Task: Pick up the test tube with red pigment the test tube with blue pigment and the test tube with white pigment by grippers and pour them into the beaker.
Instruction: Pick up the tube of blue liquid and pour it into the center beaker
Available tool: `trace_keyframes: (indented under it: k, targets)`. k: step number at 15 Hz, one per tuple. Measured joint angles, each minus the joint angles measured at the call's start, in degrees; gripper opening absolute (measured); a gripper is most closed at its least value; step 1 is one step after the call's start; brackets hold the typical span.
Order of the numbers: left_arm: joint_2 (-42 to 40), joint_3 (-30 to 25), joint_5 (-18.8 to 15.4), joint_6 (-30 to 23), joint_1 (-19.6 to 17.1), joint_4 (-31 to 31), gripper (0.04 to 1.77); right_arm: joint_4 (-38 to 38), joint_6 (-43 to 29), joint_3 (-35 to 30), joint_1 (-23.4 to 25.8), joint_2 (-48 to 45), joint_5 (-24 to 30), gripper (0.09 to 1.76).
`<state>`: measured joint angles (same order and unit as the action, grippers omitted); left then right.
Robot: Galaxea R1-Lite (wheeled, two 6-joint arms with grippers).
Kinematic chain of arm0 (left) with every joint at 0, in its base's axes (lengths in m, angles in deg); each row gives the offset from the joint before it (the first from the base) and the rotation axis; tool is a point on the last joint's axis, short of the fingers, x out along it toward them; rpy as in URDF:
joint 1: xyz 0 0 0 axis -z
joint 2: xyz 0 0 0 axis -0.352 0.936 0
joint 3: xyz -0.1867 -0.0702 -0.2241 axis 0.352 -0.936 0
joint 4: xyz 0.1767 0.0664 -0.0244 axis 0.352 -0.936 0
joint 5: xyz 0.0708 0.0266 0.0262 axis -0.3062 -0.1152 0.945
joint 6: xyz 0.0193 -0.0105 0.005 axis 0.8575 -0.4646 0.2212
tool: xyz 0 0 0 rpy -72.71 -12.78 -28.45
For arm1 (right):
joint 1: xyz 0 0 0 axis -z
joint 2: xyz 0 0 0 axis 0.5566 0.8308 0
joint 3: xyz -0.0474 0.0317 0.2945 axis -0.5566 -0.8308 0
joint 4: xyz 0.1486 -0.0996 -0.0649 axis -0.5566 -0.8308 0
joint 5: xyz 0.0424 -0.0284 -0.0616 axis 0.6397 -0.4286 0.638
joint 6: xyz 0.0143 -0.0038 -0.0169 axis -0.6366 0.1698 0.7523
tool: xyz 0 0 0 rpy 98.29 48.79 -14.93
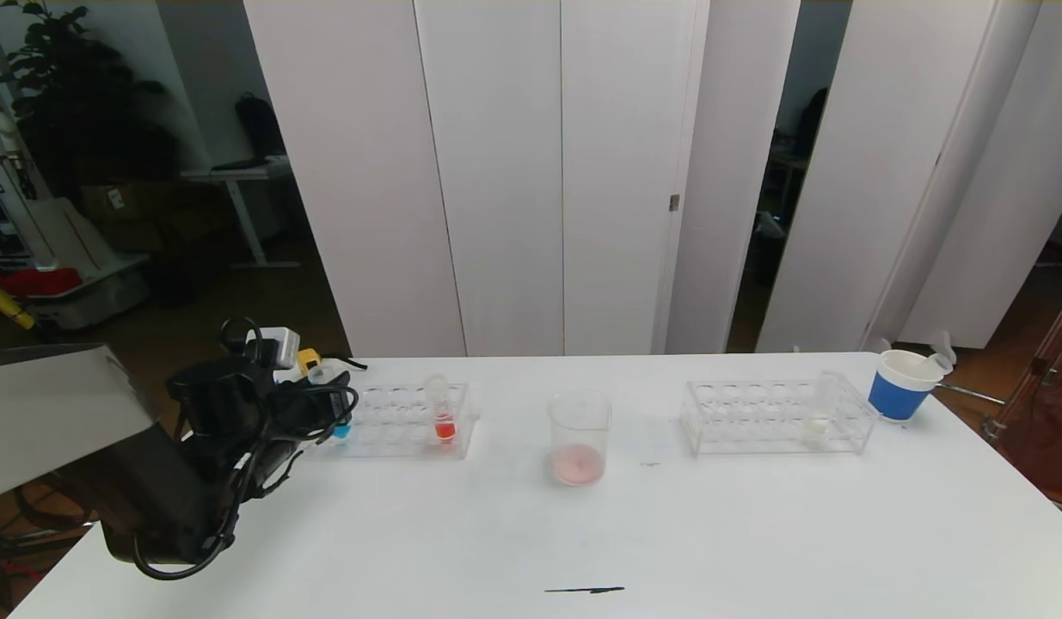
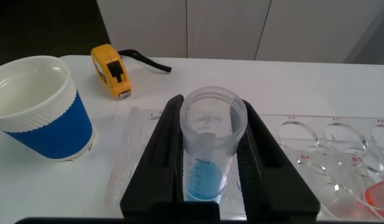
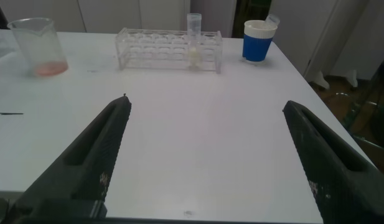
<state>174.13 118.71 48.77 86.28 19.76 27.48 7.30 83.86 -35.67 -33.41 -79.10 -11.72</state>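
Note:
My left gripper [image 1: 328, 394] is shut on the test tube with blue pigment [image 2: 207, 162], which stands upright at the left end of the left clear rack [image 1: 410, 421]; its black fingers [image 2: 163, 143] press the tube from both sides. The blue liquid [image 1: 341, 432] shows below the hand. The test tube with red pigment [image 1: 444, 413] stands in the same rack. The beaker [image 1: 580, 438], with pinkish liquid at its bottom, stands mid-table. The test tube with white pigment [image 1: 816, 421] stands in the right rack [image 1: 776, 417]. My right gripper [image 3: 207, 102] hangs open over bare table, out of the head view.
A blue-banded paper cup [image 2: 39, 109] and a yellow tape measure [image 2: 111, 70] lie close beside the left rack. Another blue-banded cup [image 1: 905, 387] stands at the table's far right corner. A thin black mark [image 1: 582, 590] lies near the front edge.

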Motion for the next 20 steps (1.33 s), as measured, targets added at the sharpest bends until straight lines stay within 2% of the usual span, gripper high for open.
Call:
trace_keyframes:
  k: [5, 10, 12, 14, 16, 20]
  targets:
    - [-6.7, 1.8, -0.2, 0.1, 0.4, -6.5, 0.58, 0.0, 0.0, 0.0, 0.0, 0.0, 0.0, 1.75]
    - [-16.1, 5.9, -1.9, 0.5, 1.0, -19.7, 0.58, 0.0, 0.0, 0.0, 0.0, 0.0, 0.0, 1.75]
    - [-20.8, 8.9, -5.2, 0.6, 1.8, -27.0, 0.58, 0.0, 0.0, 0.0, 0.0, 0.0, 0.0, 1.75]
    - [-24.5, 11.6, -9.6, 0.7, 3.5, -31.1, 0.58, 0.0, 0.0, 0.0, 0.0, 0.0, 0.0, 1.75]
    - [-26.6, 13.6, -15.1, 2.9, 5.8, -31.3, 0.58, 0.0, 0.0, 0.0, 0.0, 0.0, 0.0, 1.75]
    - [-26.2, 16.3, -20.2, 5.3, 11.6, -32.3, 0.58, 0.0, 0.0, 0.0, 0.0, 0.0, 0.0, 1.75]
